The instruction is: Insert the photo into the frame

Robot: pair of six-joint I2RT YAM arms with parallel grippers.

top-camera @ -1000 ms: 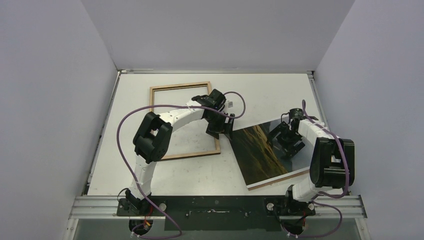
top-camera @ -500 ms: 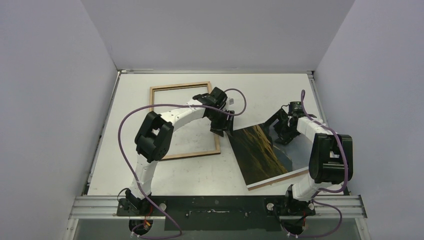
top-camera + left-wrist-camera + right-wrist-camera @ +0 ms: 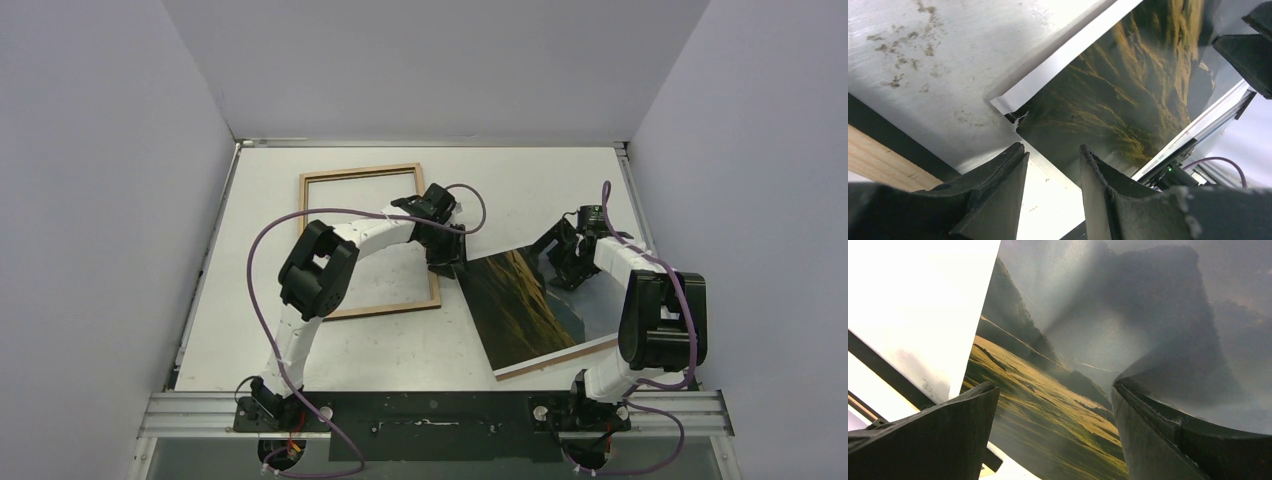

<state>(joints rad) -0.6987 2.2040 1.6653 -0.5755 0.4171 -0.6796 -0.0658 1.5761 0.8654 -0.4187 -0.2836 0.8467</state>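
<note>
On the table, photo lies beside frame.

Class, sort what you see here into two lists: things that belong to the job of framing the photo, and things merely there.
Belong to the job: photo, frame, left tool, right tool.
Merely there: table, purple cable, metal rail at the table's near edge.

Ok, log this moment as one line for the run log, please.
stage: photo outside frame, beside it | left gripper: open, at photo corner | right gripper: open, over photo
</note>
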